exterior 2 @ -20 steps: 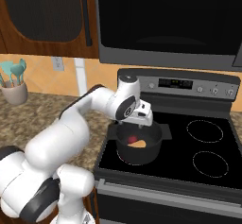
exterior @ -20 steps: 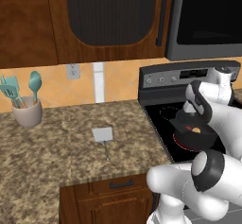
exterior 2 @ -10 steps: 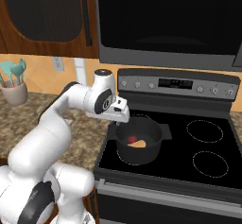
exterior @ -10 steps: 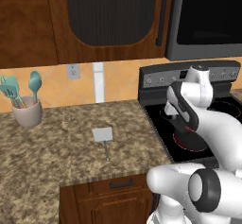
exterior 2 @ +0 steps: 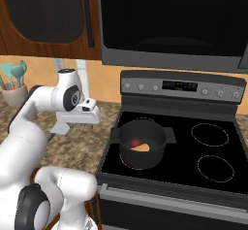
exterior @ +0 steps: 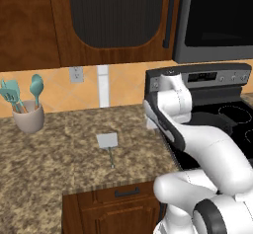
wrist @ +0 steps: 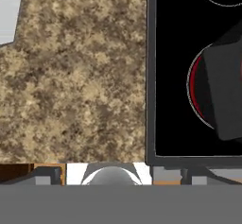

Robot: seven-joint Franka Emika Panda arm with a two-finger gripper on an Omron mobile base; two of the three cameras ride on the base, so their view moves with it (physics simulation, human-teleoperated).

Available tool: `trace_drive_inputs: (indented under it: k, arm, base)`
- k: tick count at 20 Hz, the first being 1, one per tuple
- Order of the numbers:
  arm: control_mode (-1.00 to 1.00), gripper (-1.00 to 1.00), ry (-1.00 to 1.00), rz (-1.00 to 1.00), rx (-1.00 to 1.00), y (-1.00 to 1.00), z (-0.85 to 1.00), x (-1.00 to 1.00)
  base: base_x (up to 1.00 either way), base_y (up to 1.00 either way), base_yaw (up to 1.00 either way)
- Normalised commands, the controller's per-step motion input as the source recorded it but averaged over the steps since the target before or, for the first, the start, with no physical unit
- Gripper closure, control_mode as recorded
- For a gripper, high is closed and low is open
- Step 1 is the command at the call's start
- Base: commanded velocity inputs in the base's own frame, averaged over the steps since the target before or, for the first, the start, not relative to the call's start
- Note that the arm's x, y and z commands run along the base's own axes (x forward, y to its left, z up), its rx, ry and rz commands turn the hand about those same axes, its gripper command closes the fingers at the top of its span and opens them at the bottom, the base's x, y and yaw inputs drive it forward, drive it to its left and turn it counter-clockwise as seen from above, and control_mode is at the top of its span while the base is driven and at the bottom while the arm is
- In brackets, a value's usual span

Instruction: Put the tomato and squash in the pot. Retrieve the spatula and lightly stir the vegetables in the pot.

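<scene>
The claw [exterior 2: 81,119] hangs with jaws wide and empty above the granite counter [exterior: 59,154], close to the stove's [exterior 2: 203,175] left edge. To its right the pot [exterior 2: 141,146] sits on the front left burner, holding the tomato [exterior 2: 136,142] and the squash [exterior 2: 141,148] side by side. To its left the spatula [exterior: 108,143] lies flat on the counter, blade toward the wall, with bare stone all around it. Farther left, by the backsplash, a beige crock [exterior: 29,119] holds teal utensils [exterior: 20,92]. Nothing stands between claw and spatula.
</scene>
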Motion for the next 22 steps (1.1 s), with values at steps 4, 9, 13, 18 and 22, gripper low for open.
trace_drive_inputs:
  k: [4,9,13,18,22]
  arm:
    - [-1.00,-1.00,0.15,0.10,-0.07,1.00,-0.02,-0.12]
    - [-1.00,-1.00,0.19,0.11,-0.13,1.00,-0.27,-0.04]
    - [-1.00,-1.00,0.06,0.02,-0.03,0.34,-0.09,0.00]
    - [-1.00,-1.00,0.00,0.00,0.01,0.01,-0.02,0.04]
    - [-1.00,-1.00,-0.01,0.00,0.12,0.43,-0.36,0.34]
  base:
    - [0.00,0.00,0.00]
    - [0.00,0.00,0.00]
    - [0.00,0.00,0.00]
    - [0.00,0.00,0.00]
    - [0.00,0.00,0.00]
